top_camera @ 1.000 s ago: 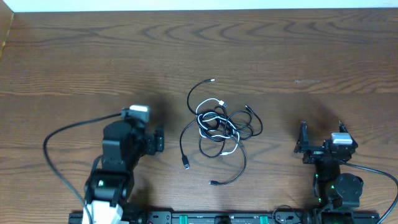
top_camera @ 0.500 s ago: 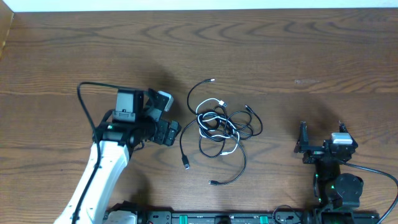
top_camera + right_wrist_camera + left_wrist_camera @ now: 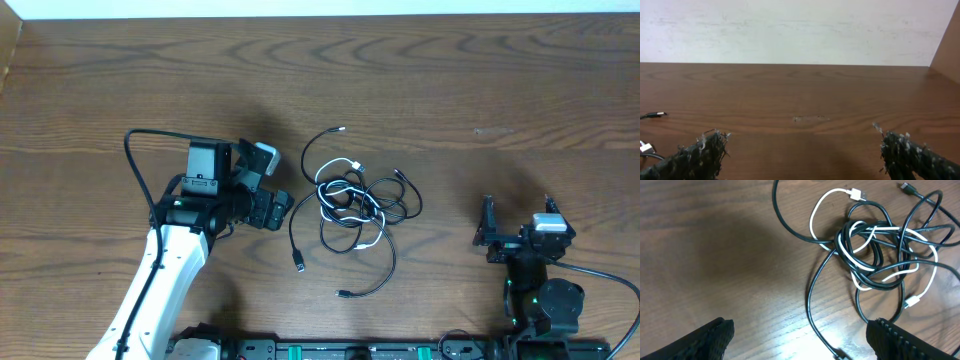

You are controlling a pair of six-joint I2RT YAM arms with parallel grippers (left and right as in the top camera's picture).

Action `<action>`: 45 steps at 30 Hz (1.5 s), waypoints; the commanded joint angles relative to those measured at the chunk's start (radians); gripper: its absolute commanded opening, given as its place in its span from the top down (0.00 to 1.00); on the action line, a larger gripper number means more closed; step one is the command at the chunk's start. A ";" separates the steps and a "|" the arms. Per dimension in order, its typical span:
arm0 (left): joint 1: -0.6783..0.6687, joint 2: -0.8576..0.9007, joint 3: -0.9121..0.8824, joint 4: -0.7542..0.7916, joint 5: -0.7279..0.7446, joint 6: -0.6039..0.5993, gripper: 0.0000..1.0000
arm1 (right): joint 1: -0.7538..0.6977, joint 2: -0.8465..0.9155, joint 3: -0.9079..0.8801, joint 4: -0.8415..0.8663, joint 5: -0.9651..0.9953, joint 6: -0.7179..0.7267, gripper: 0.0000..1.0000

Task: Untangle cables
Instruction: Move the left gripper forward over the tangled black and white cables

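A: Wooden table (image 3: 450, 80) seen from overhead. Where are the cables (image 3: 358, 205)?
B: One tangle, black with one white, mid-table. Just left of it sits the left gripper (image 3: 265, 195), jaws wide and holding nothing. Well right of it, the right gripper (image 3: 517, 215) is also spread and empty.
A: Left wrist?
B: The cables (image 3: 870, 250) lie ahead of the parted fingers (image 3: 715, 340), untouched.
A: Right wrist?
B: Its fingers (image 3: 695, 160) are apart. One plug end (image 3: 655, 115) shows at far left, with a pale wall (image 3: 790, 30) behind.

Brown wooden table (image 3: 480, 80), white wall (image 3: 800, 30)
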 commanded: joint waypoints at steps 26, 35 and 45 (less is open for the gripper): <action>-0.163 0.190 0.327 -0.221 -0.029 -0.332 0.10 | -0.008 -0.006 -0.001 -0.005 -0.006 0.014 0.01; -0.182 0.197 0.327 -0.220 -0.132 -0.522 0.10 | -0.008 -0.006 -0.001 -0.005 -0.006 0.014 0.01; -0.261 0.282 0.327 -0.199 -0.185 -0.594 0.10 | -0.008 -0.006 -0.001 -0.005 -0.006 0.014 0.01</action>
